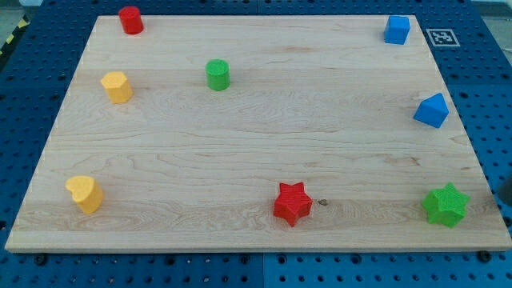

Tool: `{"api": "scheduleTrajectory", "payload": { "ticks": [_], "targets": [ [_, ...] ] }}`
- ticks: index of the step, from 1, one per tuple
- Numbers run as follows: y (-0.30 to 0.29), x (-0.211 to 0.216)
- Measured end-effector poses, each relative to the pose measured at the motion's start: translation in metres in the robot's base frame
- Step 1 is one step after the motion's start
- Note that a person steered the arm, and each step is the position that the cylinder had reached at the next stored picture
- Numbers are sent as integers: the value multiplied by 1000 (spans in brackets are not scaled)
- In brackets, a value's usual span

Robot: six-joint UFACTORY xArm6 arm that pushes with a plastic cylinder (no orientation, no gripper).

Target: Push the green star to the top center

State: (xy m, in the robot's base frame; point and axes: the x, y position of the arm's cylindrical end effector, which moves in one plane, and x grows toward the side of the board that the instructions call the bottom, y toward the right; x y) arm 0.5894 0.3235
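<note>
The green star lies on the wooden board near its bottom right corner. A dark piece of my rod shows at the view's right edge, and my tip is just to the right of the green star with a small gap between them. The rest of the rod is cut off by the frame edge.
Also on the board: a red star at bottom centre, a green cylinder upper left of centre, a red cylinder at top left, two yellow blocks on the left, a blue cube at top right, and a blue block at the right edge.
</note>
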Motion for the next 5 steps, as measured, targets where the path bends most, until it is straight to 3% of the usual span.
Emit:
{"api": "scheduleTrajectory", "payload": {
  "ticks": [1, 3, 5],
  "targets": [
    [-5, 26],
    [-97, 24],
    [-100, 16]
  ]
}}
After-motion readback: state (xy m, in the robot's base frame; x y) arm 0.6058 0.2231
